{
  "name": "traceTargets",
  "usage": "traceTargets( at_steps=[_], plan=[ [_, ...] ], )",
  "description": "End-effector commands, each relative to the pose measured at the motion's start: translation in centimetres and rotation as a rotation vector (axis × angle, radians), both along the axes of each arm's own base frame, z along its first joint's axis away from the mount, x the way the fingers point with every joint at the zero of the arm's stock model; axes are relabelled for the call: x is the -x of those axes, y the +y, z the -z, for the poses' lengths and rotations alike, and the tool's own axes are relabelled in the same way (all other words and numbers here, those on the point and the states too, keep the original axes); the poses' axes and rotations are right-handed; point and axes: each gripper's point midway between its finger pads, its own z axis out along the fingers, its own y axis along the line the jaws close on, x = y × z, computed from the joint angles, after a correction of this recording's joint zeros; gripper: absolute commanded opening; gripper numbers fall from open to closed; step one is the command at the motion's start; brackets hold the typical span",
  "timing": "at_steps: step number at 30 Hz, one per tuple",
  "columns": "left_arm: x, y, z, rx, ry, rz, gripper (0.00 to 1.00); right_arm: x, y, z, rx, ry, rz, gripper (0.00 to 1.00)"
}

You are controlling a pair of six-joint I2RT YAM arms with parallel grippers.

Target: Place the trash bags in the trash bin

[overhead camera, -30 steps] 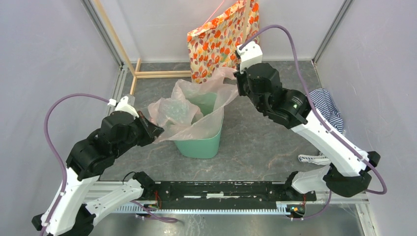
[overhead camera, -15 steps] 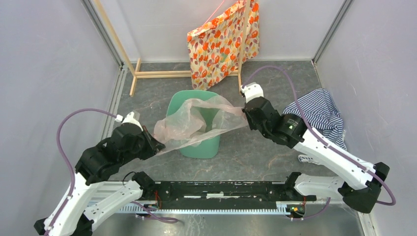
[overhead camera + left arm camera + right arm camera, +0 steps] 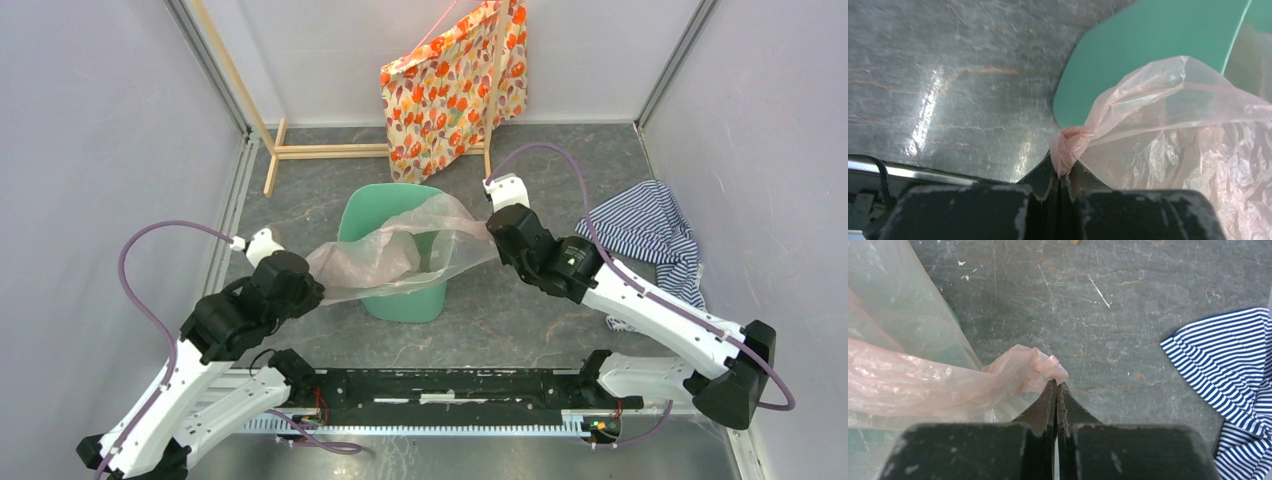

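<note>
We saw the trash bin (image 3: 405, 303) standing upright on the grey table (image 3: 545, 305), in the middle of the top view. Its open mouth faced up. The trash bag (image 3: 385, 262), a thin pink see-through film, was pulled out sideways across the near and right parts of that mouth. It touched the rim and spilled past it on the left and right. We could not tell how far it sagged into the bin.

The left gripper (image 3: 312, 290) sat just left of the bin, in the lower left of the middle area. In the left wrist view its fingers were pressed together on a twisted knot of the film, with the bin's green wall just beyond. The right gripper (image 3: 492, 232) sat just right of the bin's rim. In the right wrist view its fingers were likewise clamped on a bunched corner of the film, above bare table.

A flowered bag (image 3: 450, 85) stood at the top centre, well behind the bin. A striped cloth (image 3: 650, 225) lay crumpled at the right side, partly under the right arm. A wooden frame (image 3: 325, 151) lay at the upper left.
</note>
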Motion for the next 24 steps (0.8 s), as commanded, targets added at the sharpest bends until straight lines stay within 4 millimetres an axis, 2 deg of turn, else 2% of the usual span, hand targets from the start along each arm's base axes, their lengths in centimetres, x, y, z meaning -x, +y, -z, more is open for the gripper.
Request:
traceTargets(
  at_steps=[1, 3, 6, 8, 12, 15, 19, 24],
  plan=[
    [-2.7, 2.7, -2.5, -0.098, -0.143, -0.15, 0.02, -2.0, 0.0, -1.9, -0.002, -0.096, 0.033, 0.0],
    [-3.4, 2.4, -3.6, -0.094, -0.189, -0.133, 0.03, -2.0, 0.9, -2.6, -0.035, -0.107, -0.019, 0.0],
    [-4.0, 2.2, -5.1, -0.089, -0.246, -0.119, 0.14, -1.8, 2.2, -4.1, -0.08, -0.129, -0.101, 0.1],
    [-4.3, 2.5, -5.6, -0.107, -0.264, -0.126, 0.18, -1.6, 2.7, -5.4, -0.102, -0.151, -0.144, 0.23],
    [-5.3, 2.0, -6.7, -0.117, -0.3, -0.113, 0.2, -0.9, 3.2, -8.5, -0.153, -0.212, -0.227, 0.56],
    [-5.9, 1.7, -6.8, -0.136, -0.299, -0.113, 0.2, -0.3, 3.2, -10.6, -0.167, -0.257, -0.281, 0.7],
    [-6.5, 1.7, -6.9, -0.166, -0.3, -0.119, 0.19, 0.3, 4.4, -13.6, -0.19, -0.337, -0.399, 0.81],
    [-6.8, 1.8, -7.2, -0.187, -0.302, -0.124, 0.16, 0.4, 9.6, -16.1, -0.205, -0.367, -0.636, 0.86]
  ],
)
